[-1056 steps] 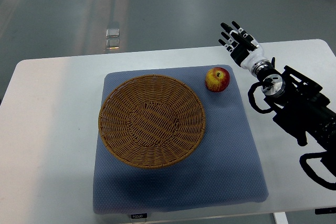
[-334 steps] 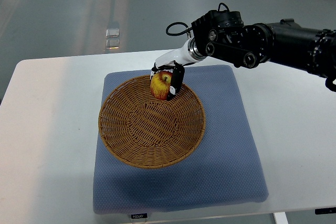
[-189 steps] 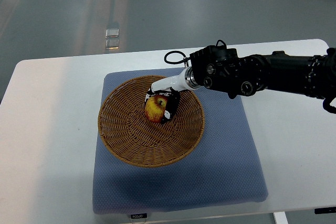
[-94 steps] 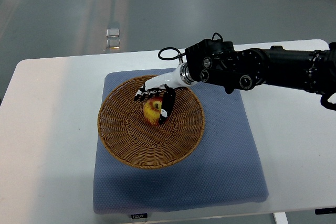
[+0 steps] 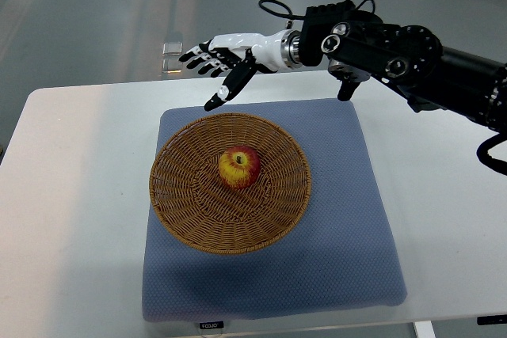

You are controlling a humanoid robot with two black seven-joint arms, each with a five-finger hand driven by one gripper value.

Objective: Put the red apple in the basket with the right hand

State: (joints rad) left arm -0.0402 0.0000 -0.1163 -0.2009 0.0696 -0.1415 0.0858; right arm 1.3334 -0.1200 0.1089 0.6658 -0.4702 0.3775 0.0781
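The red and yellow apple [image 5: 239, 166] lies in the middle of the round wicker basket [image 5: 182, 210], free of any hand. My right hand [image 5: 215, 65] is open with its fingers spread. It hangs high above the table's far edge, beyond the basket's far rim and well clear of the apple. Its black arm [image 5: 396, 49] comes in from the right edge.
The basket sits on a blue-grey mat [image 5: 341, 227] on the white table [image 5: 71, 195]. A small bright object [image 5: 169, 53] lies on the floor beyond the table's far edge.
The right hand let go of the apple in the basket, opened, and moved back beyond the basket's far rim. The apple stays in the basket.
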